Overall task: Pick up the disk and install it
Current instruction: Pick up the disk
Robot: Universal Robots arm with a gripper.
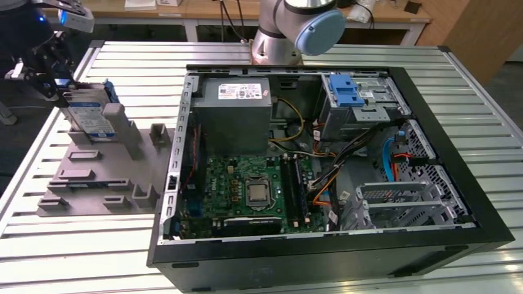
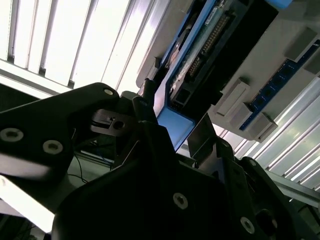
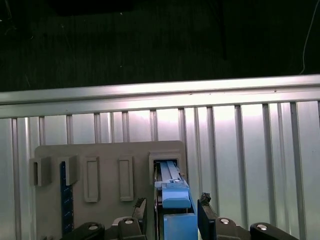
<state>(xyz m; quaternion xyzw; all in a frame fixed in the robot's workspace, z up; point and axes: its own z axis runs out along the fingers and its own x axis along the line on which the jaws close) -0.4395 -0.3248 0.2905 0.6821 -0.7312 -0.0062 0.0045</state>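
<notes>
Exterior view, clock face laid on the frame.

Beneath everything, slatted metal table (image 1: pixel 82 257). From centre out to 3 o'clock, open black computer case (image 1: pixel 327 260), side panel off. Inside it: grey power-supply box (image 1: pixel 233 116) toward 12, green motherboard (image 1: pixel 249 190) toward 6, metal drive cage (image 1: pixel 372 107) with blue latch bracket (image 1: pixel 347 92) toward 1. At 12 o'clock, behind the case, arm base (image 1: pixel 282 37). At 9 o'clock, grey slotted fixture (image 1: pixel 98 177), flat on the table, just beside the case.

At 10 o'clock, disk (image 1: pixel 90 113), standing on edge in a slot at the fixture's far end. Label face toward the camera. Seated in the fixture, not yet in the case.

Also at 10 o'clock, gripper (image 1: pixel 59 86), right at the disk's upper end.

First wrist view: disk (image 3: pixel 172 187) seen end-on in its slot, blue end handle (image 3: pixel 175 200) between the two fingers (image 3: pixel 141 206). Jaws parted, barely wider than the handle, one on each side. Dark sliver of gap on one side; contact on the other not resolvable.

Second wrist view: blue end handle (image 2: pixel 175 125) close beside a black finger.
</notes>
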